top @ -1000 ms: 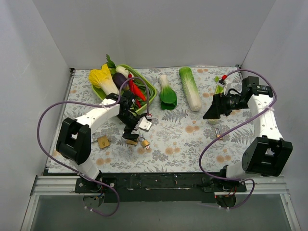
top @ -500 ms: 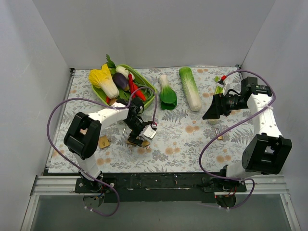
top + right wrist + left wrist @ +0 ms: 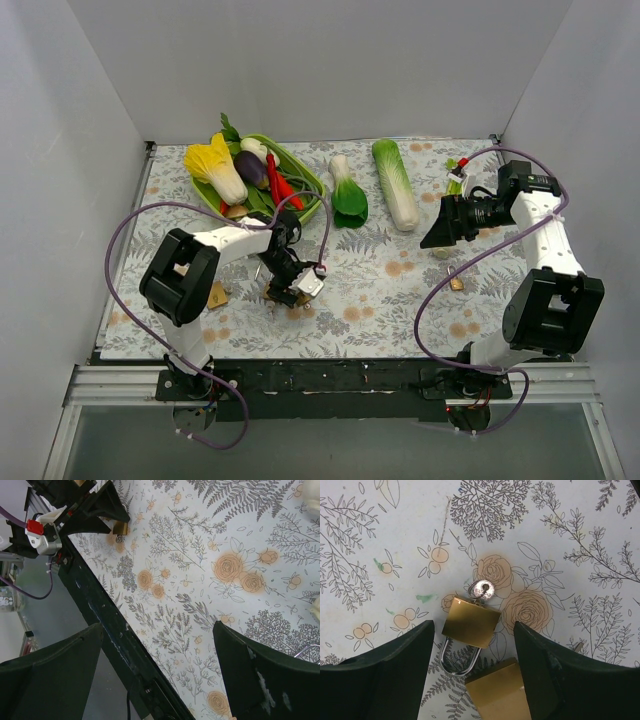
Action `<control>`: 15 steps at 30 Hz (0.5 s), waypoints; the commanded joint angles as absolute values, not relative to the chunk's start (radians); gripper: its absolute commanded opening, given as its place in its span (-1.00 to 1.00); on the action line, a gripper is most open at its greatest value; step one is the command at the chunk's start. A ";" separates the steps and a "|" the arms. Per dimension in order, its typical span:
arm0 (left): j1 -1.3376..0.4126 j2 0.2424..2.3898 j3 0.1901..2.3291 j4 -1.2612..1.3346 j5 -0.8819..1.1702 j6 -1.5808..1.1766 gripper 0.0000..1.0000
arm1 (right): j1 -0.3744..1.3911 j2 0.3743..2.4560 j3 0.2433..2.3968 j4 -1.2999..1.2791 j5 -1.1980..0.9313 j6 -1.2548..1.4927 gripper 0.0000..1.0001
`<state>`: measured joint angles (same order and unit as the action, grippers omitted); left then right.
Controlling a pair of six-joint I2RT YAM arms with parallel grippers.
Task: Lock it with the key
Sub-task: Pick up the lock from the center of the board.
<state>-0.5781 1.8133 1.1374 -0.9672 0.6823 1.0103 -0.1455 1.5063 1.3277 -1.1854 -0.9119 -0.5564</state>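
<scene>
The left pincer (image 3: 472,632) is spread, not yet pinching, with one finger on each side of the brass padlock (image 3: 470,625), which lies flat on the desk (image 3: 580,540) with the key (image 3: 481,588) seated in it. The body is best pinched squarely, clear of the key and of the second padlock (image 3: 497,690) just beside it. The left arm (image 3: 235,238) is bent low, with the wrist pointed down.

This is a robot test booth in a lab. Plain white walls (image 3: 70,140) box in a cloth-covered bench (image 3: 380,310). The left arm (image 3: 225,238) and right arm (image 3: 545,235) are bolted to a black rail (image 3: 340,378) at its edge.
</scene>
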 commanded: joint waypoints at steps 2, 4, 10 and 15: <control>-0.584 1.799 1.103 -0.939 0.677 1.068 0.25 | -0.144 1.517 1.373 -1.213 -0.923 -0.566 0.96; -0.586 1.793 1.086 -0.925 0.675 1.071 0.21 | -0.143 1.519 1.373 -1.213 -0.922 -0.566 0.96; -0.595 1.792 1.068 -0.900 0.676 1.062 0.07 | -0.144 1.520 1.367 -1.216 -0.922 -0.568 0.96; -0.601 1.787 1.058 -0.865 0.683 1.046 0.12 | -0.144 1.513 1.358 -1.223 -0.920 -0.568 0.96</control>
